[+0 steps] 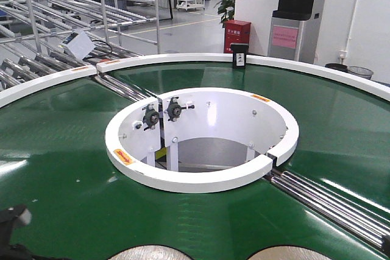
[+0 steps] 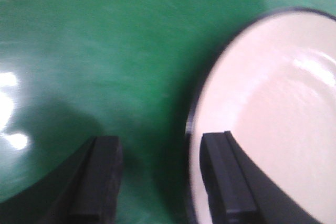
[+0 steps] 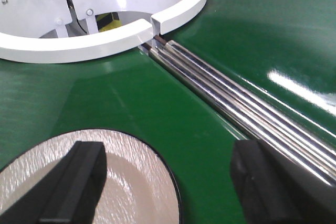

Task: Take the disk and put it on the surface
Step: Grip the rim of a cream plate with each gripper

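Green belt (image 2: 105, 51), slippery disk (image 2: 273, 108)
My left hand (image 2: 160, 145), spread astride its rim, may lose the thin edge when closing.

Two disks (image 1: 143, 254) (image 1: 286, 254), one green belt (image 1: 55, 150), one white ring (image 1: 201, 178).

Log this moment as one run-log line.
stage: pre-grasp | left jaws: open, straddling rim of dark-rimmed cream round disk | right jaws: open, straddling edge of second such disk | both disks on green conveyor belt
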Tool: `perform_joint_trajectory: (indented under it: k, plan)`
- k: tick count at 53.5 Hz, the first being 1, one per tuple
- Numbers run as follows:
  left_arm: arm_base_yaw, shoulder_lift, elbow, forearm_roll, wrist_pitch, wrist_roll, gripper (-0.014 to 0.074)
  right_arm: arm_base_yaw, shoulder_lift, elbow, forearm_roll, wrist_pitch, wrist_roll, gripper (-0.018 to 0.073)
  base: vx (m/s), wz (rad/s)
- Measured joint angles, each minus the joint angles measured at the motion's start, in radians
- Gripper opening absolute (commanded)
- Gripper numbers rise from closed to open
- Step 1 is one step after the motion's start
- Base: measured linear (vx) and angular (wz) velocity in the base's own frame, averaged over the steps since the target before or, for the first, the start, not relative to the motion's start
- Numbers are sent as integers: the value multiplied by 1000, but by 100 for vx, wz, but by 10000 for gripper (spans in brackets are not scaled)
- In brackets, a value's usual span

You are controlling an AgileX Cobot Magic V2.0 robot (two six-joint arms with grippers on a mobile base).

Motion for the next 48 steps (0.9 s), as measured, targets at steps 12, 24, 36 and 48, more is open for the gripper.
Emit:
perform_joint_trajectory:
  k: [12,24,36,48]
  plan:
    - [0,139,-3,-254,136,338,449,0,0,0,0,35,0,554,0,0]
    - [0,230,-6,-372,203,445,449,0,0,0,0,39,0,554,0,0]
    - [0,241,-6,-408,212,514,426,0,0,0,0,41,0,554,0,0]
    - [0,241,-6,-412,253,520,154,0,0,0,0,42,0,532,0,0]
